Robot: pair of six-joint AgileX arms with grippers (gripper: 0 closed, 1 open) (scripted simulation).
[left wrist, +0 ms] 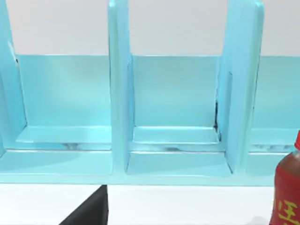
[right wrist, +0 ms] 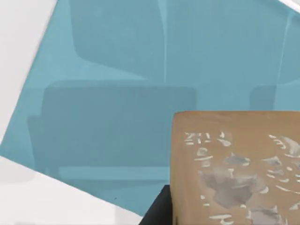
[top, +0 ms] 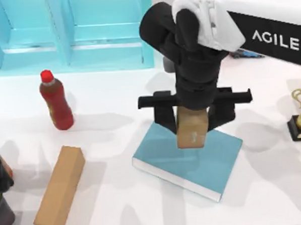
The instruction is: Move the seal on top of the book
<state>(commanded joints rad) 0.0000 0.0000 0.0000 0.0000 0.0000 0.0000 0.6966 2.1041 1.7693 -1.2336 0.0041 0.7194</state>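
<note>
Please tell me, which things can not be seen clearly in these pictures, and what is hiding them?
- Top view: whether the seal touches the book or hangs above it; the right gripper covers its upper part.
- Top view: the book's far corner, behind the gripper.
- Right wrist view: the seal's carved face is cut off by the edge.
- Left wrist view: the red bottle is cut off by the edge.
</note>
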